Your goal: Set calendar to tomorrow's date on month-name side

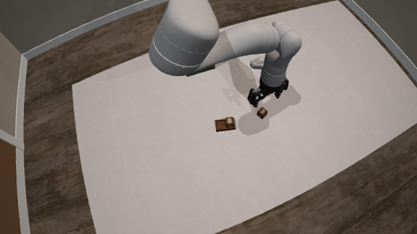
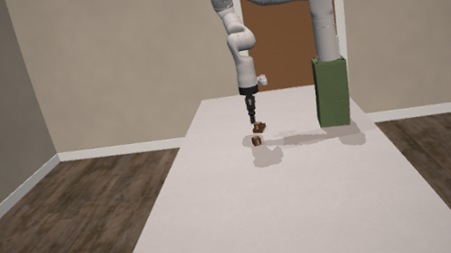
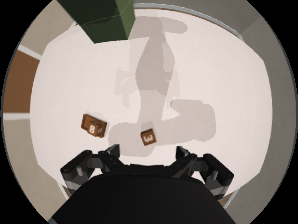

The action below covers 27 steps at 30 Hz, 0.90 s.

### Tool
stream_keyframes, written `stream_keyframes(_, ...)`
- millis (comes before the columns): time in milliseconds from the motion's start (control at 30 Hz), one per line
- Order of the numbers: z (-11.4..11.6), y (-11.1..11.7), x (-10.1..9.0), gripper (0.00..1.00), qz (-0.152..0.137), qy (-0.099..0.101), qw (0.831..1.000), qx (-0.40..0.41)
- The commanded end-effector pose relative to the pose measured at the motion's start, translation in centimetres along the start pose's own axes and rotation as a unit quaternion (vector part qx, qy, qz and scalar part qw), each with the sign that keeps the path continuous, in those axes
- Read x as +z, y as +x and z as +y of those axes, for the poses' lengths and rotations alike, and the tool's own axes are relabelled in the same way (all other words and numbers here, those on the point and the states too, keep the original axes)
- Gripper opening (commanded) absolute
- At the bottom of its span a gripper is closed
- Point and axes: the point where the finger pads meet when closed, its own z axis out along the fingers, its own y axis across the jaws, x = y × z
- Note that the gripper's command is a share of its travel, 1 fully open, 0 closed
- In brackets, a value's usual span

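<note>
A small brown wooden calendar tray lies flat on the white table. One brown cube stands in the tray's right half, with an 8 on its top face; the left half is bare. A second brown cube lies on the table to the right of the tray, apart from it. My gripper is open and empty. It points down and hangs a little above the loose cube without touching it. The tray's month side and the cubes' side digits are too small to read.
The arm's green pedestal stands at the table's far edge. Dark wood floor surrounds the table. The arm's shadow falls across the table around the loose cube.
</note>
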Motion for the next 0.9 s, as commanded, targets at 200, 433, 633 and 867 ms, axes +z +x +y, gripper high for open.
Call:
stream_keyframes(200,0.03,0.10,0.26,1.00,0.002,-0.001,0.990,0.141)
stream_keyframes(433,0.03,0.10,0.39,1.00,0.002,-0.001,0.972,0.234)
stream_keyframes(633,0.03,0.09,0.53,1.00,0.002,-0.001,0.940,0.340)
stream_keyframes(867,0.00,0.07,0.65,1.00,0.002,0.000,0.896,0.444)
